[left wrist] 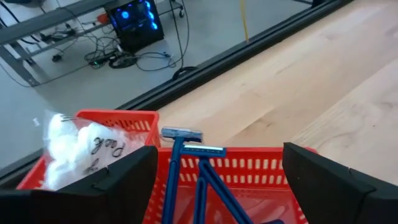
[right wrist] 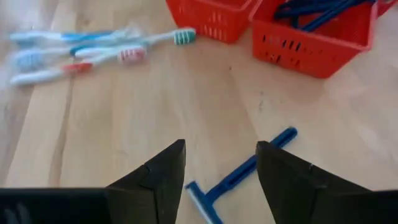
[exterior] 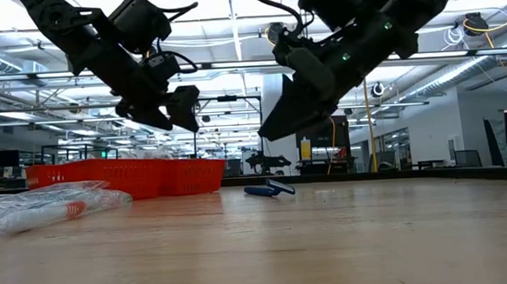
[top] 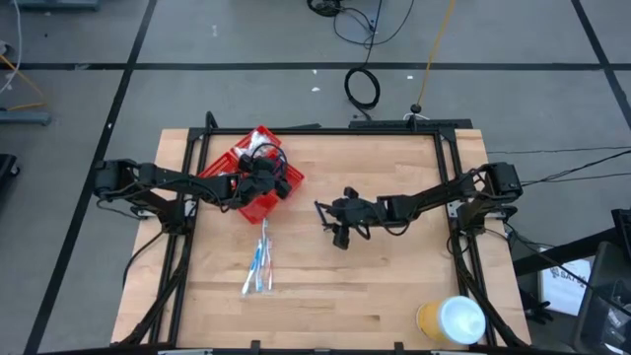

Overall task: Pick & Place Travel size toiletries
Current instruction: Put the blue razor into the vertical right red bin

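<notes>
- One blue disposable razor [right wrist: 239, 177] lies flat on the bare bench [top: 375, 286], slim blue handle and a crosswise head, right below the right gripper [right wrist: 221, 171]. It shows in the low view too [exterior: 269, 190], apart from the baskets.
- Two more blue razors [left wrist: 186, 168] stand in the red tray [left wrist: 249, 171], heads up against its slotted wall, handles running down inside.
- Several toothbrushes [right wrist: 93, 50] lie in a loose bunch on the bench, white and blue handles, heads in red, blue and green; some sit in clear wrapping [exterior: 40, 208]. In the high view they lie just beside the tray [top: 262, 264].
- White crinkly packet [left wrist: 81, 149] with handwritten lettering fills a neighbouring compartment of the tray.
- Left gripper [left wrist: 217, 180] hangs over the red tray [top: 251, 207] at the bench's back left; its jaws stand wide apart and hold nothing.
- Right gripper [top: 340, 222] hangs near bench centre above the loose razor; its jaws are partly spread, one to each side of the handle, clear of it.
- Yellow roll [top: 452, 320] with a white top rests at the bench's front right corner, well apart from everything else.
</notes>
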